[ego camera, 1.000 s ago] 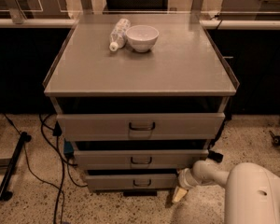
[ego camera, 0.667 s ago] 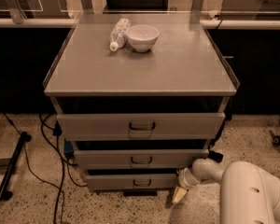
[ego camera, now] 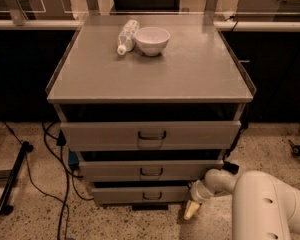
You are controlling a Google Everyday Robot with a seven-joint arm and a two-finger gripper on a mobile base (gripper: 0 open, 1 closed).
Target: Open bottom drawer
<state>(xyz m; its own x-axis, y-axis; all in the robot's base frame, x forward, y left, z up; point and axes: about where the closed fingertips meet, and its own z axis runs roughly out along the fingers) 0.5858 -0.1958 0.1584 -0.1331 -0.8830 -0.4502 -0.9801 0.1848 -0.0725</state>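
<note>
Three drawers down, the bottom drawer (ego camera: 115, 195) sits near the floor with its loop handle (ego camera: 152, 196) at centre, while the hand (ego camera: 191, 209), clenched or released I cannot tell, hangs just off its right end, so it should shift left, hook the loop squarely and pull straight outward.

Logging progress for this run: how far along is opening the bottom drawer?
Done: nothing on the drawer itself; the bottom drawer looks shut. In hand: the gripper sits low at the drawer's right end, off its handle. Left: grasp the handle and pull the drawer out.
</note>
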